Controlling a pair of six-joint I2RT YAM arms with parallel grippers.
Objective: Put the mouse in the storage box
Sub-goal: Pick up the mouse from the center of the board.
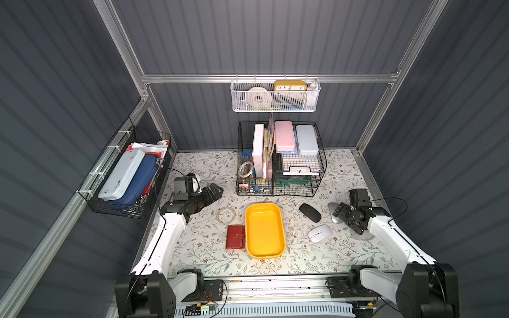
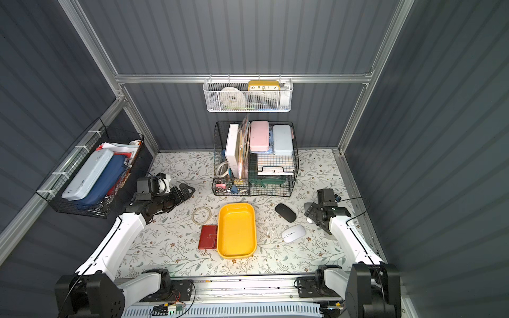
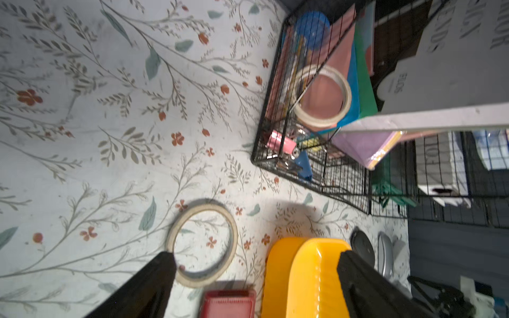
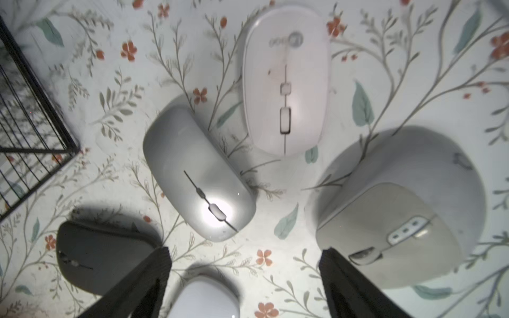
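Right wrist view puts my right gripper above a cluster of mice, jaws apart and empty, with the silver oval plastic mouse just ahead of them. In a top view, taking the shallow yellow plastic storage box as dial centre, that mouse sits between two and three o'clock, well apart from the box. The matte black oval mouse lies at two and the small white plastic mouse at three. The box is empty. My left gripper hangs at ten o'clock, jaws spread, holding nothing. I judge the silver shell light, rigid and slippery on its dome, so I would pinch across its narrow flanks at mid-length, low down.
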